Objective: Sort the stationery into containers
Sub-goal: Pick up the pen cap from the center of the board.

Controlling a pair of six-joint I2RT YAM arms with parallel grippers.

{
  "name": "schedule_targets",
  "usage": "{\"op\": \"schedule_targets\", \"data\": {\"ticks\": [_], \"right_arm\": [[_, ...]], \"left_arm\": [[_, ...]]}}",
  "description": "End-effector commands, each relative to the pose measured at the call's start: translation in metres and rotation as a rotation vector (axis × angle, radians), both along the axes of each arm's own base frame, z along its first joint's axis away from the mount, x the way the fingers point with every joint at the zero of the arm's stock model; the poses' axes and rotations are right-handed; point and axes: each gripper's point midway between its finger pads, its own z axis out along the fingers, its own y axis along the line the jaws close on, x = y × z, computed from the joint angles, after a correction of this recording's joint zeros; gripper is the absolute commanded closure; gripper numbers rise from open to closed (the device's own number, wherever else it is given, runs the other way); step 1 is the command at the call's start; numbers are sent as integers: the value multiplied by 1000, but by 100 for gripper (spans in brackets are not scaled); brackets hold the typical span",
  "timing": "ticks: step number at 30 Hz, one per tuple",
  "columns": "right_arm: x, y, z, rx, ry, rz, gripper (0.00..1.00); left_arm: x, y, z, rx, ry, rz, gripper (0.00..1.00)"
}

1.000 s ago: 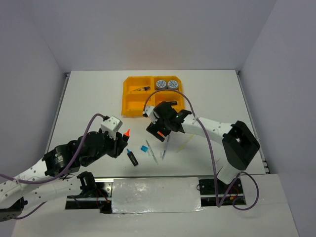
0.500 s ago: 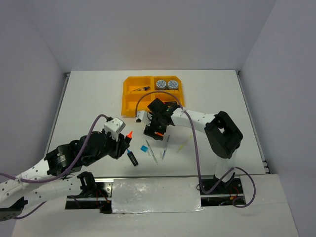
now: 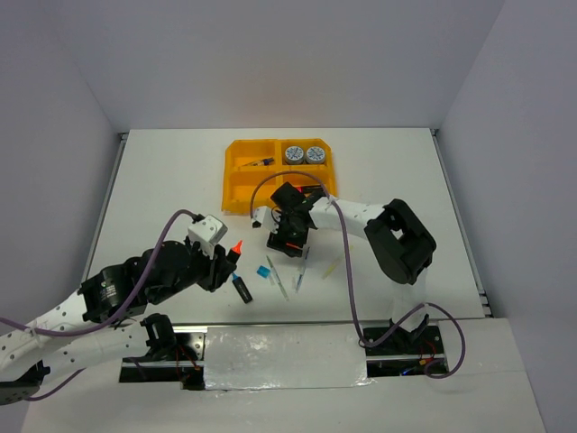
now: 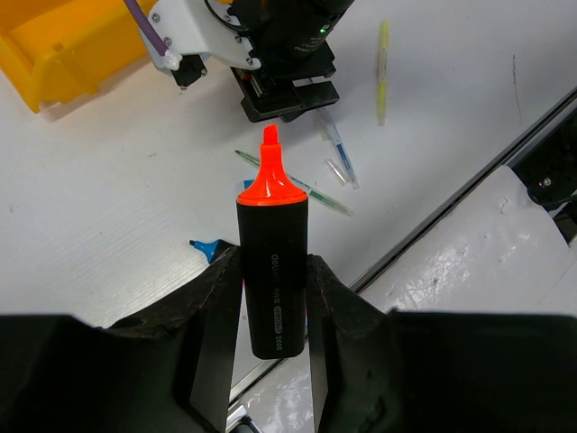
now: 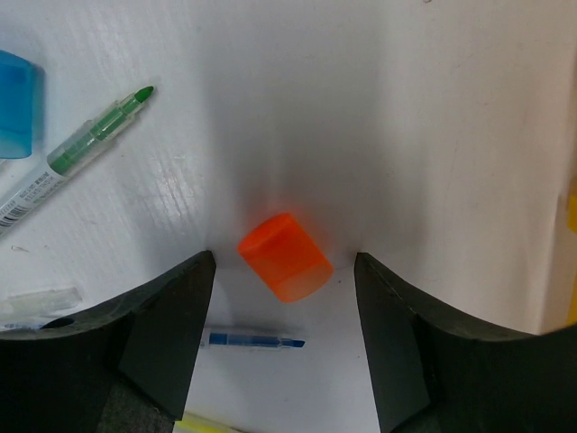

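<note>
**Left gripper** point(image 4: 270, 311) — jaws clamped on the black highlighter point(image 4: 270, 271), its bared orange tip pointing to 12 o'clock in the wrist view.

**Right gripper** point(image 5: 281, 263) — jaws apart, straddling an orange cap point(image 5: 287, 255) that lies on the table point(image 3: 162, 180), touching neither finger.

**Tray** point(image 3: 236, 171) at 12 o'clock of the right gripper, with two tape rolls point(image 3: 294, 154) in its far-right compartment.

A fixed camera high above the near edge takes in the whole table point(image 3: 162, 180); the left wrist view looks forward, the right straight down, close, both catching the green pen point(image 4: 315, 193).
</note>
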Motion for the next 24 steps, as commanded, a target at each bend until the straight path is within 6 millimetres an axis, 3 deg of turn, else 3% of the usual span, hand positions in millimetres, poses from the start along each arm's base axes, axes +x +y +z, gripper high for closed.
{"op": "schedule_targets", "data": {"ticks": [1,9,13,15,20,24], "right_arm": [[6,4,3,12,-9,9,30],[7,10,-2,23,-13,0,41],[11,13,-4,30,-17,-25,61],[16,14,-4,31,-21,-68,66],[29,14,4,80,-22,-224,69],[25,17,3,142,24,-396,69]], "left_arm": [[1,-8,10,-31,-37,-33,100],[0,-8,10,-32,-34,-35,100],[0,-9,10,-34,-35,-40,100],[0,-9,9,-29,-32,-39,100],[1,-9,9,-26,-31,-35,100],[1,-8,9,-27,-33,-33,100]]}}
